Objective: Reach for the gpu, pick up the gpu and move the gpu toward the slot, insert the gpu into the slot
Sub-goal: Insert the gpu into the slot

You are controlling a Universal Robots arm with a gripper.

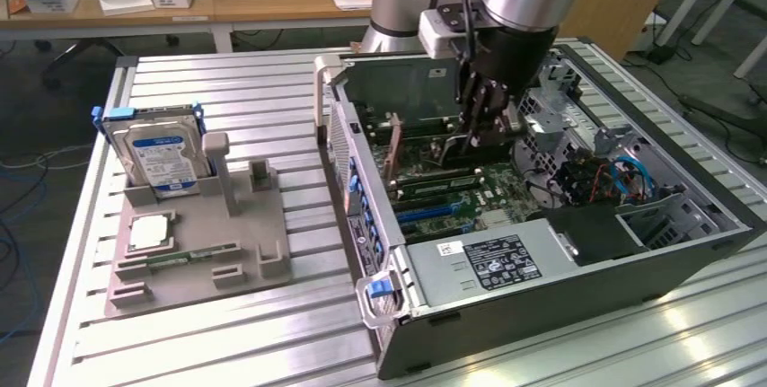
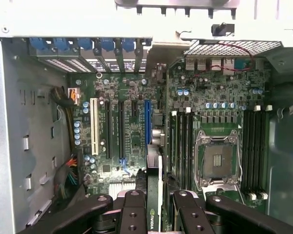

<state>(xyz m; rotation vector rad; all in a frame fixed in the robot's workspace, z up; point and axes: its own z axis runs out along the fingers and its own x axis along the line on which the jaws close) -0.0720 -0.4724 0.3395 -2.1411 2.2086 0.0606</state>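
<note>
The gripper [image 2: 157, 196] was clamped on the gpu [image 2: 153, 217], a green card marked NVIDIA held edge-on inside the open computer case [image 1: 576, 302], over the motherboard [image 2: 132, 122] and roughly in line with its blue slot [image 2: 147, 122], while the blue-labelled hard drive [image 1: 162, 158] stood outside on a grey tray [image 1: 258, 252]

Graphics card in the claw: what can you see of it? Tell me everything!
The graphics card is thin and flat. The wrist view looks along its edge, showing a green board with a small white logo printed on it. It stands on edge, pinched from both sides by the black fingers of the claw, which is shut on it. It hangs inside the open computer case, over the green main board and near its long slots. Whether it touches a slot yet cannot be told.
</note>
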